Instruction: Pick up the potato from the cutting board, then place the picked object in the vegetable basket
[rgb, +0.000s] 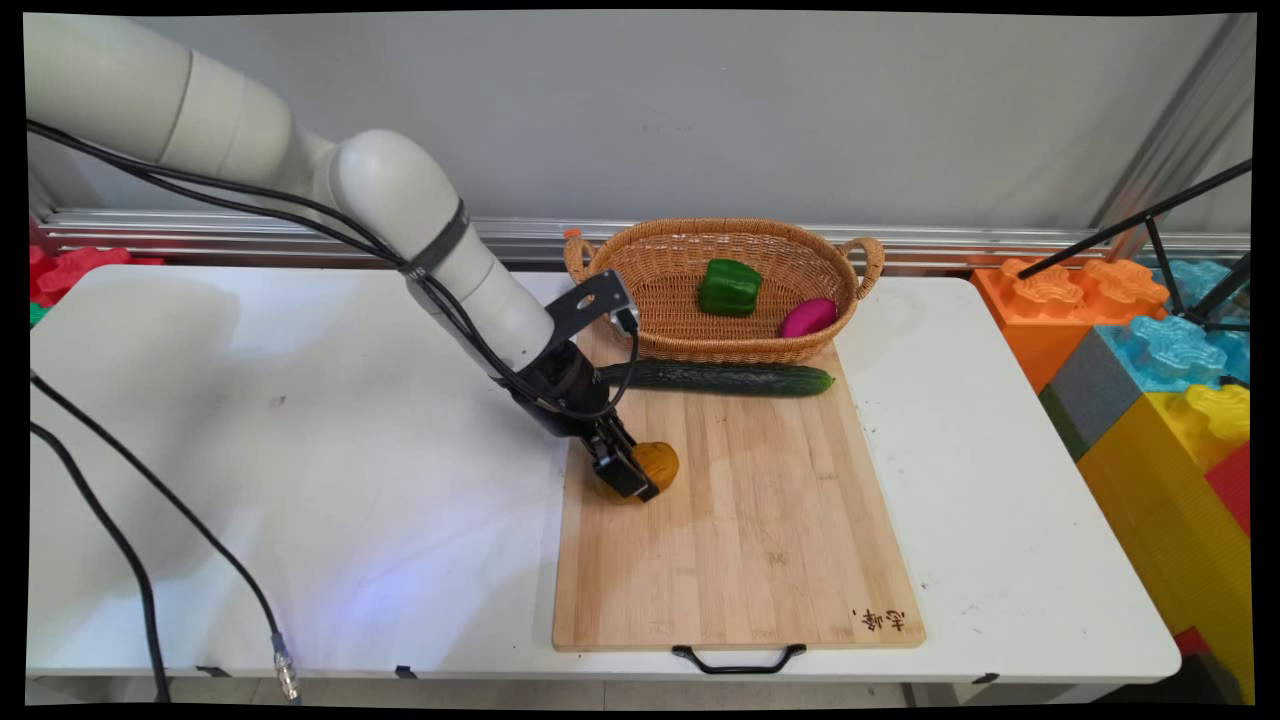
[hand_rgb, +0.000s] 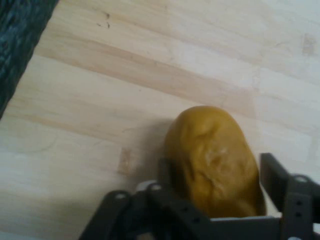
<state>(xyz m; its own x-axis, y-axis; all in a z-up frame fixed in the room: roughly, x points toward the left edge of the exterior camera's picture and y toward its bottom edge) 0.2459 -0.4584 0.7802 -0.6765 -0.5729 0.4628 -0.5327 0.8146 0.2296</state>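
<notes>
On board, left part: lumpy yellow-brown potato (hand_rgb: 215, 160) lying on pale wooden cutting board (rgb: 740, 520)
Gripper: black two-finger gripper (hand_rgb: 217, 187), jaws bracketing potato (contact both sides)
Risk: rounded skin may squirt sideways toward dark green cucumber (rgb: 720, 378)

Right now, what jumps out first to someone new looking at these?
The gripper sits low on the wooden cutting board, its fingers on either side of a yellow-brown potato. Behind it a cucumber lies across the board's far end, before a wicker basket holding a green pepper.
</notes>
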